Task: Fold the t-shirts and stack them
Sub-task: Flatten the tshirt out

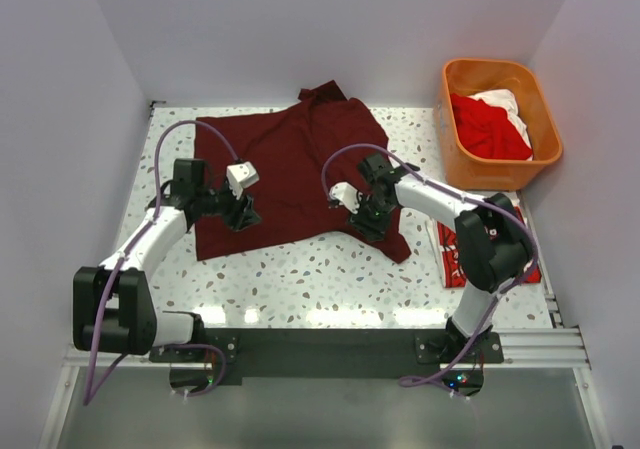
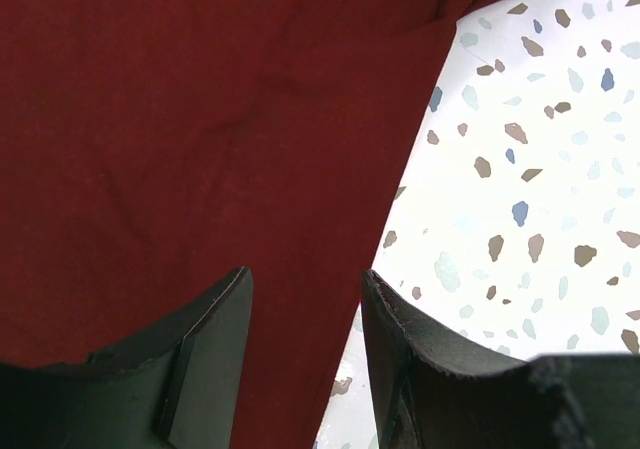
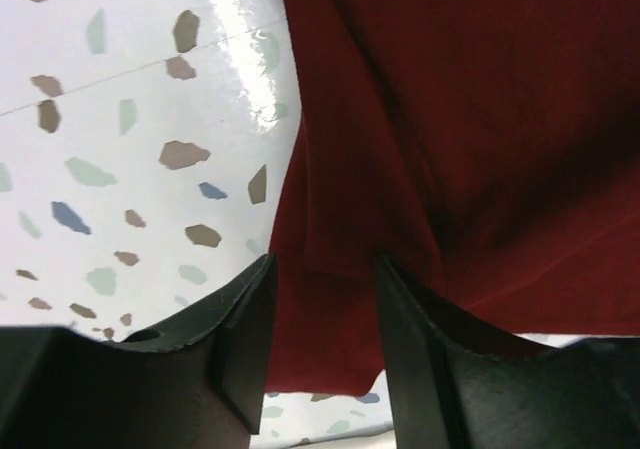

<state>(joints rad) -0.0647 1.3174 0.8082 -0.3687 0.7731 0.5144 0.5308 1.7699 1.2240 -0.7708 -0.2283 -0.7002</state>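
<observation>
The speckled bench [image 1: 300, 279] is carrying everything. One dark maroon t-shirt [image 1: 290, 169] is lying spread flat across its middle, collar pointing to the right and near edge running left to right in front of the two arms.

One orange basket [image 1: 495, 64] is sitting at the far right corner, holding what looks like one red shirt [image 1: 485, 129] and one white shirt [image 1: 505, 101] bunched together. One more red shirt with white print [image 1: 447, 254] is lying folded by the right edge, partly hidden behind the right arm.

The left gripper [image 1: 240, 214] is hovering over the maroon shirt's near-left corner. In its wrist view the jaws are standing apart, with the shirt's edge running between them and away from the camera, and nothing pinched. The right gripper [image 1: 362, 219] is sitting at the near-right part of the same edge. Its jaws are also parted, with a fold of maroon cloth lying loose between them, so it is grasping nothing.

Each arm is nearest its own end of that near edge. A fold would likely be carrying that edge away from the arms, toward the far edge.
</observation>
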